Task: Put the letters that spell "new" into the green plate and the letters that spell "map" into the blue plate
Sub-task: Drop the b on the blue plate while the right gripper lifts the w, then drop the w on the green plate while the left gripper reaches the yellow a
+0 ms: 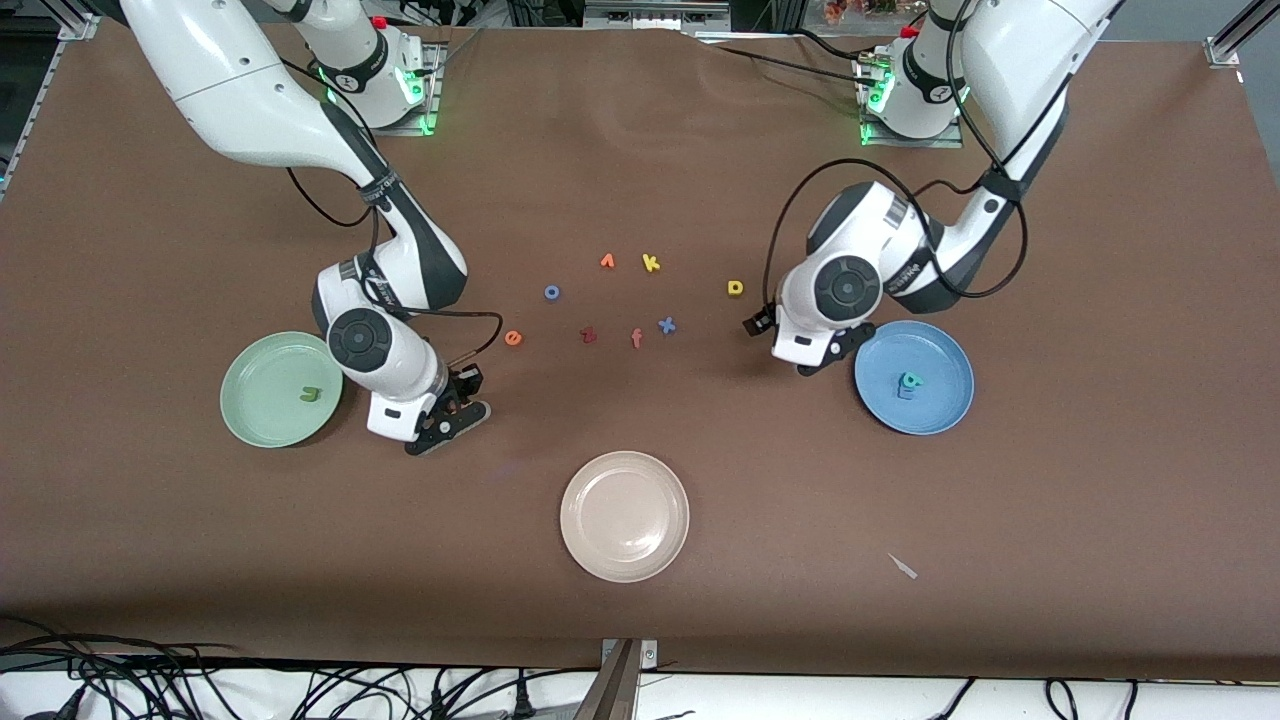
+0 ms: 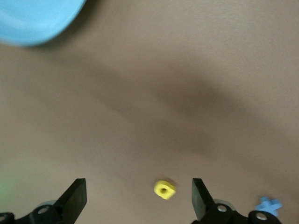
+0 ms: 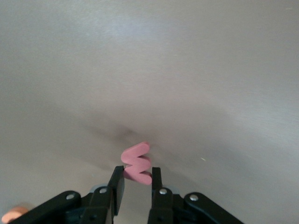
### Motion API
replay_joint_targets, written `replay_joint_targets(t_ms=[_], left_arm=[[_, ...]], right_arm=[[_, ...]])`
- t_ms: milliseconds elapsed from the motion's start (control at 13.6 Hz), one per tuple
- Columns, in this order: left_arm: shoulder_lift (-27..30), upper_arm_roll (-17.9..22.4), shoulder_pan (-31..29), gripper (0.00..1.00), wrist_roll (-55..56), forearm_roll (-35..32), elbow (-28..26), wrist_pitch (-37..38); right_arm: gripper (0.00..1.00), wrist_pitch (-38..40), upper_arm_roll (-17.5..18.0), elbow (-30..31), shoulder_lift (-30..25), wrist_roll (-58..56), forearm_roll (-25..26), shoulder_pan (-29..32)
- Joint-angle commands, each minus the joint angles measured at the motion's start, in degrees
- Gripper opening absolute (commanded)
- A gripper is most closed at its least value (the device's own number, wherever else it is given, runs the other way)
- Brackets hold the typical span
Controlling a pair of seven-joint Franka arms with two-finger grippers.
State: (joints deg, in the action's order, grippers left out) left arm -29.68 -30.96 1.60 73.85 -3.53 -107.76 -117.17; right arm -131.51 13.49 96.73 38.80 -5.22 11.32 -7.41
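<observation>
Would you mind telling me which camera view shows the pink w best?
The right wrist view: the pink w sits large and clear, pinched in the right end effector. The front view hides it under that arm, and the left wrist view doesn't show it.

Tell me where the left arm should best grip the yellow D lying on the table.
Probably from straight above, fingers across the outer edges of the yellow D, not its hole. It lies flat and clear of other letters, and the open left end effector already straddles it.

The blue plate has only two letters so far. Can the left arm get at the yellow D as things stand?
Probably yes. The left gripper is open and empty, and the D lies flat on bare table between its fingers, nothing beside it.
</observation>
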Motion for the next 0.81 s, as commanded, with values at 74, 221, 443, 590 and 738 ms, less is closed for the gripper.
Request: replay_joint_targets(t_ms=[74,221,443,590,738], left_arm=[[1.20,-2.00,0.95,0.99,9.54,0.01,-8.65,-11.10],[2.25,-2.18,2.43,0.99,13.59,-1.90,-13.60,-18.43],[2.87,-2.44,5.59,0.92,27.19,-10.41,-15.62,-19.32],[1.91,-2.44,5.61,0.89,31.96,-15.00,-15.72,-20.46],[1.55,-2.35,5.61,0.89,32.41,-15.10,-15.72,-21.43]], right_arm=[[0.15,8.09,-2.58,0.65,-4.95,-7.07,0.19,1.34],[0.15,8.73,-4.61,3.45,-8.37,-10.42,0.10,1.70],[0.15,7.85,-8.73,8.46,-12.50,-15.85,-0.33,1.87],[0.15,7.85,-12.07,10.40,-14.27,-21.82,-3.57,2.40],[0.15,5.49,-15.50,11.98,-14.89,-29.99,-4.81,2.67]])
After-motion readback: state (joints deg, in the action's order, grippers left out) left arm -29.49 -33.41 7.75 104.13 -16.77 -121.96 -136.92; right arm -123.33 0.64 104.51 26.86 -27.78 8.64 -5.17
